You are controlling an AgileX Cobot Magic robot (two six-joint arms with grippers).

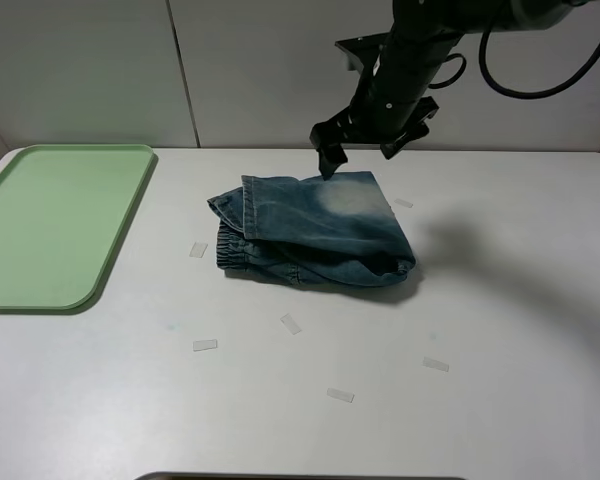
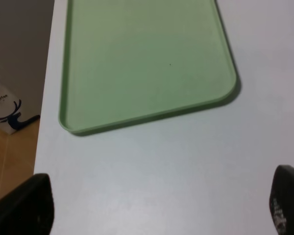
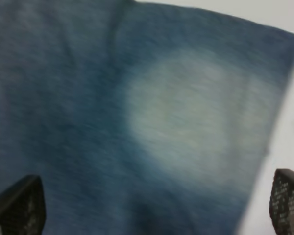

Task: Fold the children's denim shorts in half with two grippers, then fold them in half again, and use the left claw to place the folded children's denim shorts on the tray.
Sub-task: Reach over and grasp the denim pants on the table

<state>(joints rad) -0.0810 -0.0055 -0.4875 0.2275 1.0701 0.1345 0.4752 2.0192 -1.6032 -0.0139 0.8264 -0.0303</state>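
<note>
— Start at the left. What's there?

— The pale green tray (image 1: 50, 225), lying bare along the left edge of the surface (image 1: 500, 330). The left hand (image 2: 161, 205) hangs over the surface just off one rounded corner of the tray. Its fingers are spread wide with nothing between them. From the high camera I can't see that hand at all.

— And the shorts?

— The children's denim shorts (image 1: 315, 235) sit mid-surface, well apart from the tray and to its right. They're a thick folded bundle with the long side running left to right, the gathered waistband at the near left and a pale faded patch on top.

— Which hand is nearer?

— The right hand (image 1: 365, 145), by far. It hovers at the bundle's far edge, fingers wide open and gripping nothing. Its own camera looks straight down on the faded patch. For the left hand the shorts lie off to the right, so I'd judge it must cross that whole gap before lifting them.

— Anything you can't make out?

— How many folds are in the bundle, because the layers overlap. I also can't tell whether the right hand's nearer fingertip touches the cloth. The close view there is blurred.
</note>
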